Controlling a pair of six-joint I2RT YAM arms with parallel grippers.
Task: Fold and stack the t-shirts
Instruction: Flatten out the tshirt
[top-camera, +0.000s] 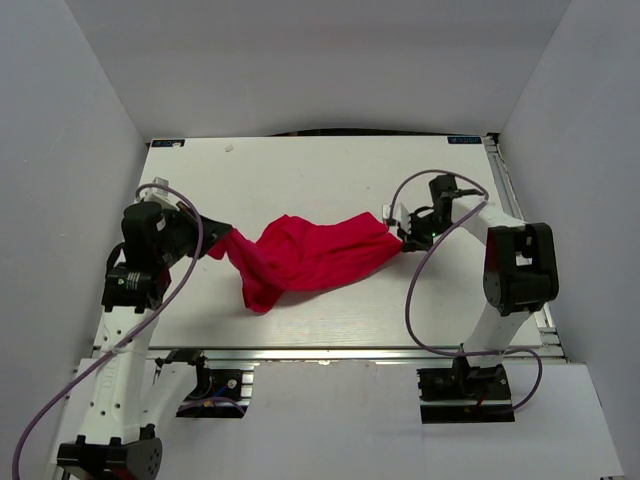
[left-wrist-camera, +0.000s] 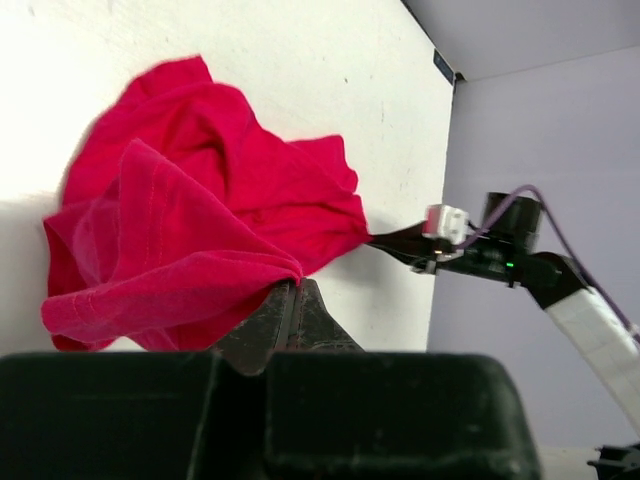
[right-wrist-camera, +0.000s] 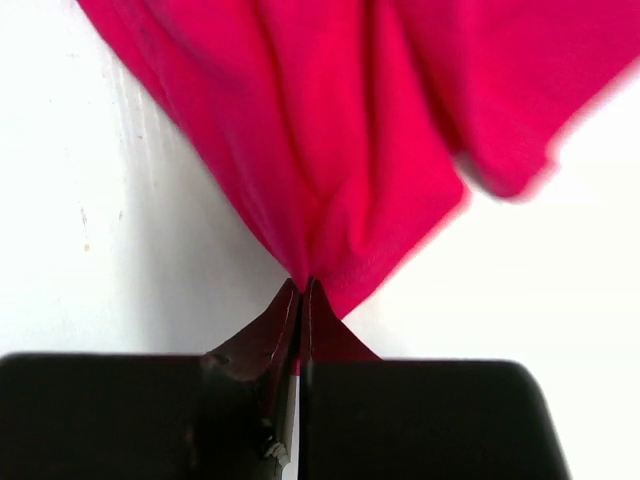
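Observation:
The bright red t-shirt (top-camera: 305, 256) hangs bunched between both grippers above the middle of the white table, sagging toward the front. My left gripper (top-camera: 217, 243) is shut on its left end; in the left wrist view the cloth (left-wrist-camera: 190, 240) is pinched at the closed fingertips (left-wrist-camera: 292, 285). My right gripper (top-camera: 401, 238) is shut on the shirt's right end; in the right wrist view the fabric (right-wrist-camera: 330, 130) fans out from the closed fingertips (right-wrist-camera: 304, 285). The right gripper also shows in the left wrist view (left-wrist-camera: 385, 240).
The white table (top-camera: 320, 170) is boxed in by grey walls on the left, back and right. A metal rail (top-camera: 330, 352) runs along the front edge. Purple cables (top-camera: 420, 290) loop beside both arms.

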